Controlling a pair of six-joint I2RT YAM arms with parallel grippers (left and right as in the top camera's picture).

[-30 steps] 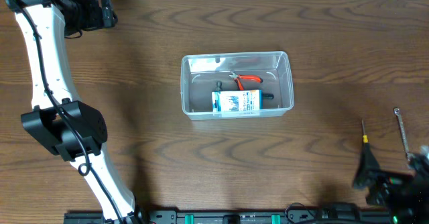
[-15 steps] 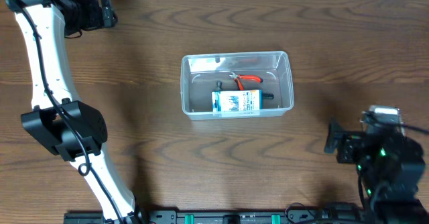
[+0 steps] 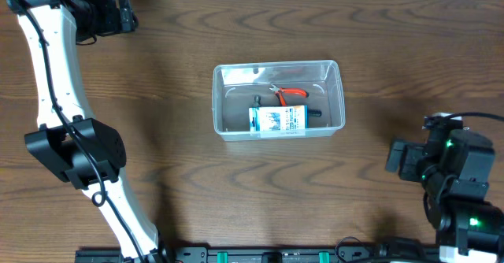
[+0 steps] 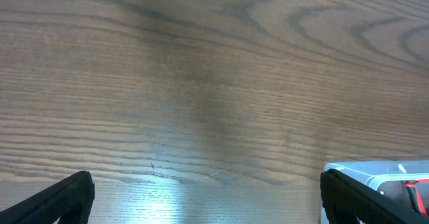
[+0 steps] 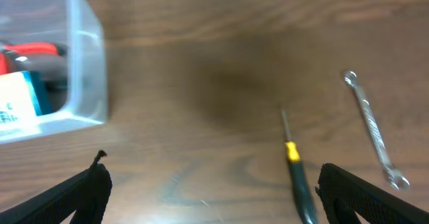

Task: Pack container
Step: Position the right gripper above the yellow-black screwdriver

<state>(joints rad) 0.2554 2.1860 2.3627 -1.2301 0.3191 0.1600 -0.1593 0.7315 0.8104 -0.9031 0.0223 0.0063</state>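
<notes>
A clear plastic container (image 3: 279,99), rectangular with rounded corners and a raised rim, sat near the middle of a dark, wood-grained worktop (image 3: 181,184). Inside it, a small blue-and-white box (image 3: 277,120) lay against the near wall, and red-handled pliers (image 3: 290,94) rested just behind it.

The left tool (image 4: 206,177) hung over the far left corner of the worktop with its black fingers (image 4: 60,197) spread wide above plain wood. Only a corner of the container's rim showed at the lower right of its wrist view.

The right tool (image 5: 213,165) was also spread wide and gripped nothing. It hovered over the near right part of the worktop, well apart from the container. Ahead of it lay a screwdriver (image 5: 295,170) with a thin metal shaft, a yellow collar and a dark handle that ran off the lower edge of the view. Near it, but not touching, lay a slim silvery wrench (image 5: 372,127). In the overhead view, the right arm (image 3: 453,172) hid both hand tools.

A broad stretch of smooth wood separated the container's right wall from the screwdriver. Wide margins of worktop surrounded the container on every side.
</notes>
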